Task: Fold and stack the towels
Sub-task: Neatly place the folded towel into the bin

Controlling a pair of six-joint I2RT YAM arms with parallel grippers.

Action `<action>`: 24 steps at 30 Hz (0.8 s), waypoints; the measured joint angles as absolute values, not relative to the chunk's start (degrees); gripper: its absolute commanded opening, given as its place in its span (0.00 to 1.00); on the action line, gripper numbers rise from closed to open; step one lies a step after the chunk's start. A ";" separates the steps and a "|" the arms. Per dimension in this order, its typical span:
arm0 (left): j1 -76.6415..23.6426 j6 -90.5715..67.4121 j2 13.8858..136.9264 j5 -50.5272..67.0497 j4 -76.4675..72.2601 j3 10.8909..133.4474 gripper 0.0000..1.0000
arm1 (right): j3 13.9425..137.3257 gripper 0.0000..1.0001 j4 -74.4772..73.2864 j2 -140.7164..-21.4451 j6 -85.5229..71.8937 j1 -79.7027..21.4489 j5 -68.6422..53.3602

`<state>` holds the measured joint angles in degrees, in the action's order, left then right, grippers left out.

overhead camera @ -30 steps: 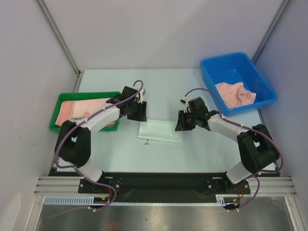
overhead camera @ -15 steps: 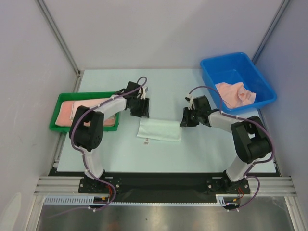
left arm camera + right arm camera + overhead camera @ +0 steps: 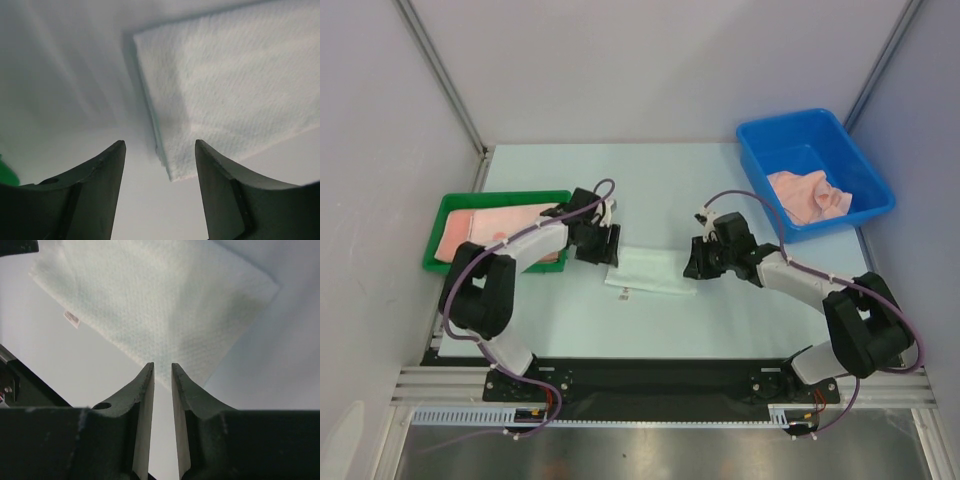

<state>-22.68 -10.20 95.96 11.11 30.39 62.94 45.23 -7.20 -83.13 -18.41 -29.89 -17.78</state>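
White towel (image 3: pixel 650 271): folded, flat on tabletop (image 3: pixel 740 310) btwn both arms, tag (image 3: pixel 71 319) at near-left corner.
Left gripper (image 3: pixel 159 145): jaws open, at towel's left corner, nothing held.
Right gripper (image 3: pixel 162 371): jaws nearly closed, narrow gap, at towel's right edge.
Pink towels: two stacked in tray (image 3: pixel 440 225); one (image 3: pixel 810 193) crumpled in bin (image 3: pixel 760 150).

The white towel's (image 3: pixel 235 85) far edge is in view; its tag (image 3: pixel 624 295) seems unreadable.
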 measured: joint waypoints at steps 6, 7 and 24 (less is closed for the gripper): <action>-22.68 -11.64 98.52 13.41 28.25 58.15 0.63 | 38.74 0.24 -4.47 -83.61 -19.92 -30.17 -18.68; -22.68 -11.90 98.52 13.98 27.14 58.11 0.63 | 38.15 0.25 -4.25 -83.68 -19.94 -30.17 -18.68; -25.21 -17.76 102.39 14.72 24.08 60.55 0.00 | 35.99 0.32 -5.41 -73.38 -19.99 -30.26 -18.72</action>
